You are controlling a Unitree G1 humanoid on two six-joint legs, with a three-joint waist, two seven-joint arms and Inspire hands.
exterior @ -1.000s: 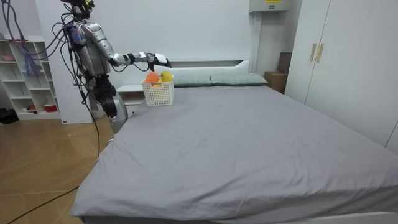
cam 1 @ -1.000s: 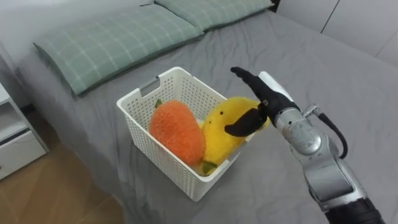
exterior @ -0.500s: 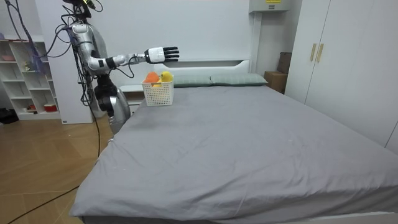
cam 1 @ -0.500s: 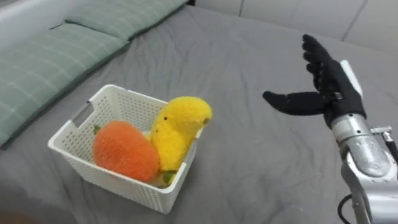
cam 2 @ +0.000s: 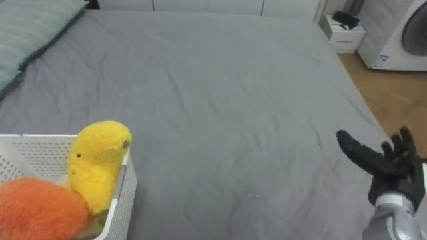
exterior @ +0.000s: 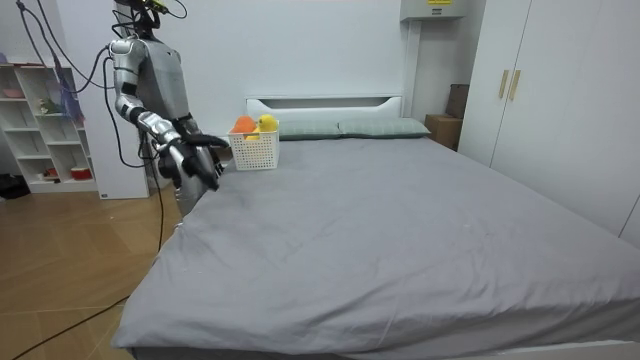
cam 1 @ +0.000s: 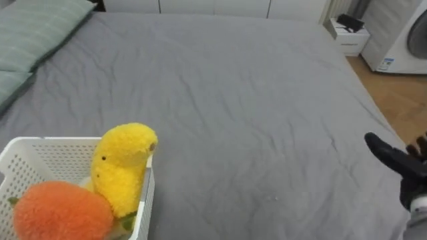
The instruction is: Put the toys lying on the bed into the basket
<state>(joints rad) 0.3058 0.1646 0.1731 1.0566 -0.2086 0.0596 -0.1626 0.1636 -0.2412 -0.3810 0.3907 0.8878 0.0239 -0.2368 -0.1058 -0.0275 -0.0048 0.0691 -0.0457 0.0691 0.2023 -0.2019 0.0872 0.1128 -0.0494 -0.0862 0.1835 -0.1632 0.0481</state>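
Note:
A white lattice basket [cam 1: 47, 142] stands on the grey bed [cam 1: 233, 100] at the lower left. Inside it a yellow plush toy [cam 1: 122, 167] leans upright against the near corner, and an orange plush toy [cam 1: 61, 212] lies beside it. My right hand [cam 1: 400, 165] hangs open at the lower right, well away from the basket, with nothing in it. In the room view I stand at the bedside near the headboard, the right hand [exterior: 190, 152] in front of me, just short of the basket [exterior: 254, 150].
Green checked pillows [cam 1: 30, 27] lie at the head of the bed, upper left. Beyond the far bed edge are a wooden floor [cam 1: 393, 100], a small white cabinet [cam 1: 350, 37] and a white appliance [cam 1: 407, 40]. White shelves [exterior: 45, 120] stand behind me.
My right hand swung, open, away from the basket to in front of my body. The view has swung right along the bed; the basket has not moved.

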